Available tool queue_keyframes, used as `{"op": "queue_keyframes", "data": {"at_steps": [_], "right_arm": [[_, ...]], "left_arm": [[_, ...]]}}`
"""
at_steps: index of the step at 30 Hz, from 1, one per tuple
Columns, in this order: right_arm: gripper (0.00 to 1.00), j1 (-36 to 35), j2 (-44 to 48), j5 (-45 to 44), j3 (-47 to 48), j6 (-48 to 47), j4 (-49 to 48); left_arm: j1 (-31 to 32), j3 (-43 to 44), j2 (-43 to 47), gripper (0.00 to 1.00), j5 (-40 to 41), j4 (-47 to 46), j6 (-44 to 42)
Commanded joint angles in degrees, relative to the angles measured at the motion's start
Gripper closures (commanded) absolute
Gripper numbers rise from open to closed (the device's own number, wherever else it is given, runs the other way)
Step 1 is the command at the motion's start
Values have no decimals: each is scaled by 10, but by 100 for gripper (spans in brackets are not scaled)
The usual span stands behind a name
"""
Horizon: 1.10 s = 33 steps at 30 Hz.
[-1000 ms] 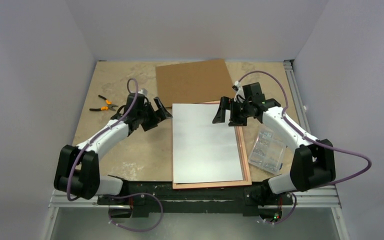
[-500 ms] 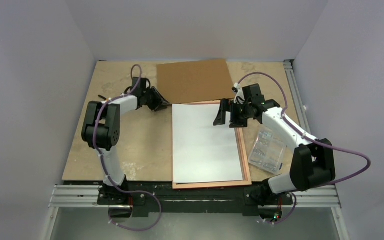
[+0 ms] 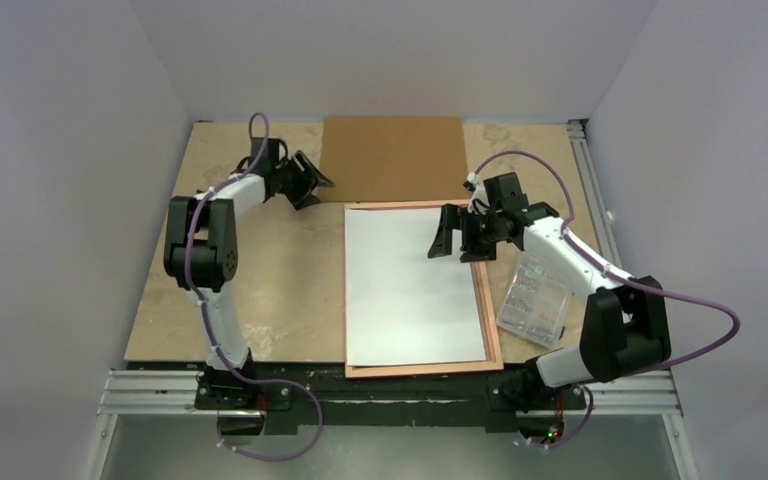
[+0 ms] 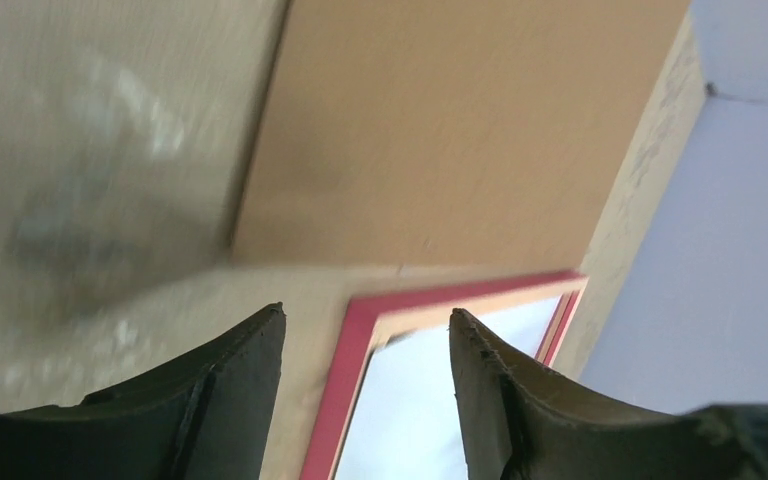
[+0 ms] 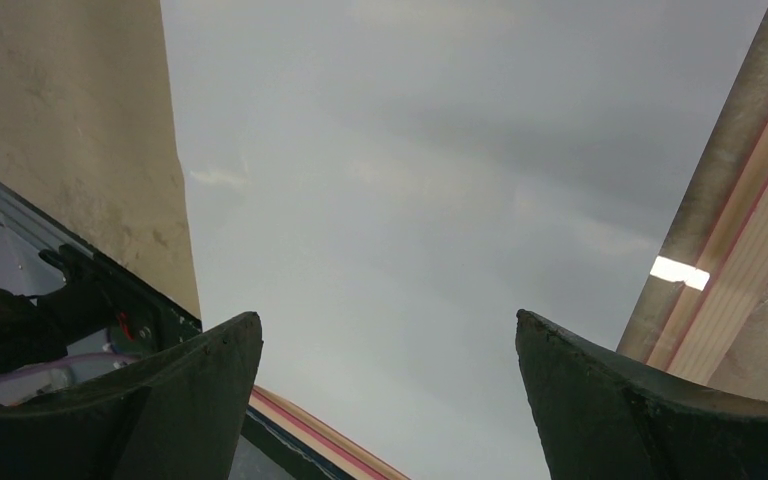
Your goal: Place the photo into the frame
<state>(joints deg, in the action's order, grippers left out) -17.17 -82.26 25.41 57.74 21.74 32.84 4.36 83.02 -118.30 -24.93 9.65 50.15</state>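
The frame (image 3: 495, 320) lies flat mid-table, its tan and pink rim showing. Inside it rests the photo (image 3: 410, 290), white back up. My right gripper (image 3: 447, 235) hovers open over the photo's far right part; in the right wrist view the white photo (image 5: 440, 180) fills the gap between its fingers (image 5: 388, 320), with the frame's rim (image 5: 750, 250) to the right. My left gripper (image 3: 316, 184) stands open and empty beyond the frame's far left corner. In the left wrist view the frame's pink corner (image 4: 355, 340) and the photo (image 4: 410, 420) show between its fingers (image 4: 365, 320).
A brown backing board (image 3: 395, 158) lies flat against the far edge, just beyond the frame; it also shows as the backing board (image 4: 440, 130) in the left wrist view. A clear box of small hardware (image 3: 535, 295) sits right of the frame. Walls close in on three sides.
My left arm swung out to the far side of the table. The backing board slid away from the frame's far edge and squared up against the back. My right arm barely moved.
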Motion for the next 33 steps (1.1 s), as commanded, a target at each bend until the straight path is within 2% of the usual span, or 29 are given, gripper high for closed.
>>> {"op": "queue_keyframes", "data": {"at_steps": [1, 4, 9, 15, 24, 33], "right_arm": [[3, 3, -5, -4, -8, -10, -8], [3, 3, -6, 1, -15, -10, -14], [4, 3, 1, 8, -25, -5, -19], [4, 3, 13, -20, -39, -7, -10], [5, 3, 5, -141, -38, -12, 30], [6, 4, 5, -144, -42, -12, 30]], "left_arm": [[7, -128, 107, 40, -45, -10, -13], [24, -206, 165, 43, -61, -20, -25], [76, -280, 242, 53, -39, 22, -50], [134, -328, 267, 62, -28, 27, -47], [184, -341, 261, 62, 11, 41, -53], [228, -327, 256, 67, 23, 43, -42]]}}
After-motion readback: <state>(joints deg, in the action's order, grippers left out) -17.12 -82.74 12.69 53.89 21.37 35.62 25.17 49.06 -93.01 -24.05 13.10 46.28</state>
